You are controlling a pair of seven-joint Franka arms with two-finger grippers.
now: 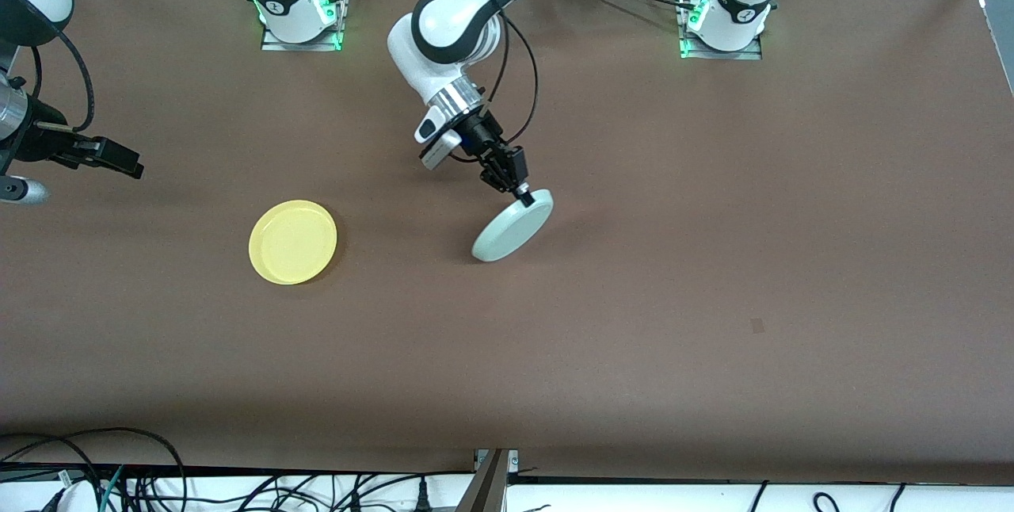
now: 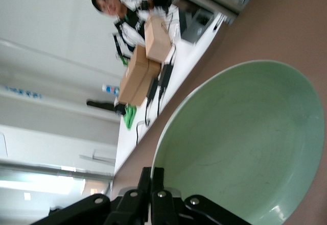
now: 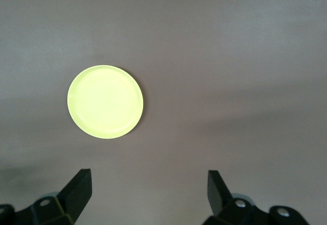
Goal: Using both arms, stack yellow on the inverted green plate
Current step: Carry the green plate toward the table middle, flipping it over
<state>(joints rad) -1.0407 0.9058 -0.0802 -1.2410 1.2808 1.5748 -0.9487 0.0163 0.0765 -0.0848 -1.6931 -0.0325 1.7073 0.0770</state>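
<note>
Now L hand [image 1: 523, 193] tilts green plate [image 1: 512, 226]; yellow [image 1: 292, 242] empty.

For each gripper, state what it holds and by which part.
The left gripper grips the green plate by its rim, tilted on edge. The right gripper is open, holding nothing.

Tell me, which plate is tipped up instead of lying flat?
The green plate. The left gripper is shut on its rim and holds it tilted on edge, while the yellow plate lies flat on the table, toward the right arm's end.
</note>
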